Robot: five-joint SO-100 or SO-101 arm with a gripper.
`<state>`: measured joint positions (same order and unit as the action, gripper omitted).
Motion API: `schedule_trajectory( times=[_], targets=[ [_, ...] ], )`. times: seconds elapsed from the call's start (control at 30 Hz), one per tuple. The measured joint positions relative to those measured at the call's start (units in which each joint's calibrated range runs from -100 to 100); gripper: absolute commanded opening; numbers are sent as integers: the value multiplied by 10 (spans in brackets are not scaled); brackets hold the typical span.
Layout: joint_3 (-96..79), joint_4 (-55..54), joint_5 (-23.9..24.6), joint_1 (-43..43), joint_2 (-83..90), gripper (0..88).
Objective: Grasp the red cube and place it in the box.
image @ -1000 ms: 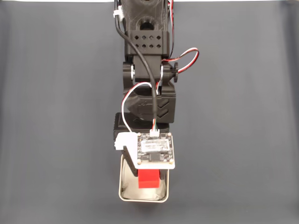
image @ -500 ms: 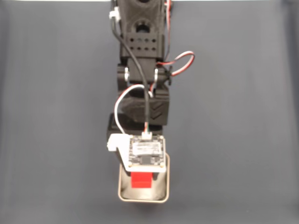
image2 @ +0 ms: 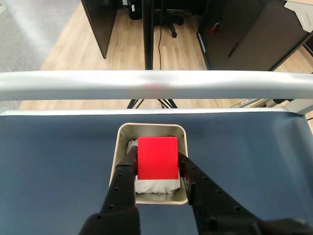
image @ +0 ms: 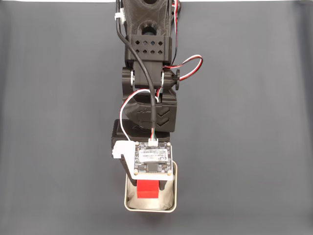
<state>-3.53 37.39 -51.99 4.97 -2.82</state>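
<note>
Red cube (image2: 157, 157) pinched in hand (image2: 156, 164) | hanging right over box (image2: 120, 147) lining | dark counter (image: 244, 147) underneath

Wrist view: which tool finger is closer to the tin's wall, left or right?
The right finger: it sits by the tin's right wall, the red cube clamped against the left finger, which has more white lining beside it.
</note>
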Motion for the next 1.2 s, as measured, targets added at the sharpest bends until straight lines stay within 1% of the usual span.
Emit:
schedule_trajectory(
  times=[0.1, 0.13, 0.2, 0.23, 0.37, 0.57, 1.2],
  targets=[
    [0, -1, 0, 0, 0, 117],
    [0, -1, 0, 0, 0, 153],
    [0, -1, 0, 0, 0, 259],
    [0, -1, 0, 0, 0, 293],
    [0, -1, -4, 0, 0, 357],
    [0, -1, -9, 0, 0, 378],
    [0, -1, -11, -1, 0, 374]
  ],
)
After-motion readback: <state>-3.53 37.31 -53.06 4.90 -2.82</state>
